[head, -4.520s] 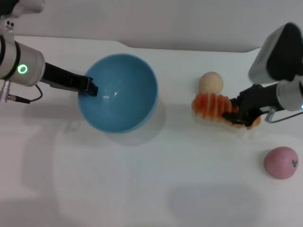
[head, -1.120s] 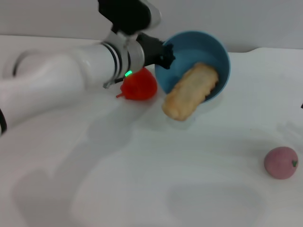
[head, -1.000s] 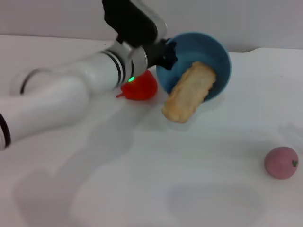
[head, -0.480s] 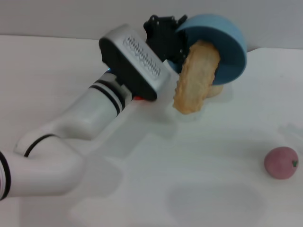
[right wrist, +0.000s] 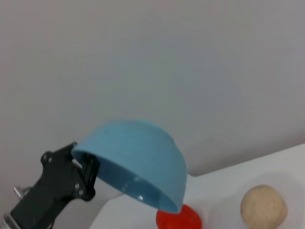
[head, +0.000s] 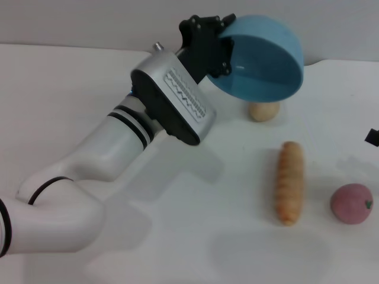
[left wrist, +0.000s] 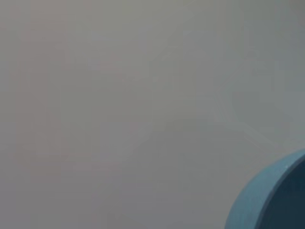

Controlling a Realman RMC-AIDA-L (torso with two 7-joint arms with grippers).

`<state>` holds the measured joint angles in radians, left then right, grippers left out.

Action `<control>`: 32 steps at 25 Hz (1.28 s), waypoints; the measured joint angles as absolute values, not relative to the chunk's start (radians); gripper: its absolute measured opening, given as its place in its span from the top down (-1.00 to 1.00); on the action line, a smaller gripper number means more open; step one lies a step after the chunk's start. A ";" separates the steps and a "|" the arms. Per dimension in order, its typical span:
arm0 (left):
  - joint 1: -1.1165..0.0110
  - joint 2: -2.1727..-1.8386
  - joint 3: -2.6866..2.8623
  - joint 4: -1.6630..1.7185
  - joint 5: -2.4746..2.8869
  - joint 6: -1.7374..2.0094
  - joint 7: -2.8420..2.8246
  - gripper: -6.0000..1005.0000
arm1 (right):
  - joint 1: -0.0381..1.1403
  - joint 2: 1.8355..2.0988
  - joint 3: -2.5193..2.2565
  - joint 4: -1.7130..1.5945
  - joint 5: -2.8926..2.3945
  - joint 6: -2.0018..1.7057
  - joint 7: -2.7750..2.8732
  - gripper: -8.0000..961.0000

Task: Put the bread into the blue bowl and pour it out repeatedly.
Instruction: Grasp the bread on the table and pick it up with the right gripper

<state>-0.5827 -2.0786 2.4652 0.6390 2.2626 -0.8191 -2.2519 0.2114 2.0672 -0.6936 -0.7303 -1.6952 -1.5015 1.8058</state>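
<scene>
My left gripper (head: 223,50) is shut on the rim of the blue bowl (head: 266,62) and holds it raised and tipped on its side at the back of the table, opening facing down and toward me. The bowl is empty. The bread (head: 289,182) lies lengthwise on the table to the right, below the bowl and apart from it. The right wrist view shows the bowl (right wrist: 143,160) tipped over, with the left gripper (right wrist: 85,175) on its rim. The left wrist view shows only a piece of the bowl's rim (left wrist: 267,200). Only a black bit of my right gripper (head: 373,137) shows at the right edge.
A small beige ball (head: 263,110) sits just under the bowl. A pink ball (head: 352,203) lies right of the bread. A red toy (right wrist: 178,218) shows under the bowl in the right wrist view. My left arm (head: 118,154) crosses the table's left half.
The bread has slid out of the bowl and now lies on the table to the right. The left arm has lifted and tipped the bowl further.
</scene>
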 joint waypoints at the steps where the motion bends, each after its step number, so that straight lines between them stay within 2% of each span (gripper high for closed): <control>1: -0.582 -2.078 2.462 0.642 2.258 -0.818 -2.259 0.99 | 0.216 2.067 -0.694 -0.728 -1.704 -1.501 1.803 0.02; 6: -0.567 -2.062 2.372 0.738 2.244 -0.689 -2.386 0.98 | 0.257 2.068 -0.693 -0.727 -1.773 -1.497 1.798 0.03; 12: -0.477 -2.059 2.062 0.953 2.251 -0.251 -2.395 0.98 | 0.327 2.069 -0.728 -0.735 -1.827 -1.496 1.783 0.04; 14: -0.454 -2.059 1.868 1.042 2.249 0.045 -2.398 0.97 | 0.349 2.067 -0.753 -0.758 -1.847 -1.495 1.782 0.04; 17: -0.460 -2.059 1.732 1.074 2.248 0.275 -2.398 0.97 | 0.376 2.068 -0.787 -0.837 -1.911 -1.494 1.791 0.04; 23: -0.545 -2.046 1.301 1.079 2.276 0.962 -2.393 0.97 | 0.447 2.065 -0.874 -1.063 -2.180 -1.501 2.017 0.05; 29: -0.544 -2.048 1.052 1.131 2.386 1.269 -2.404 0.97 | 0.525 2.065 -0.892 -1.152 -2.374 -1.514 2.208 0.05; 32: -0.525 -2.043 0.991 1.157 2.429 1.370 -2.432 0.97 | 0.571 2.043 -0.881 -1.148 -2.412 -1.553 2.480 0.06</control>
<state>-0.5247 -2.0425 0.9909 1.1573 2.4290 1.3699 -2.4316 0.5707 2.0432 -0.8806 -1.1482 -2.4123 -1.5525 2.4795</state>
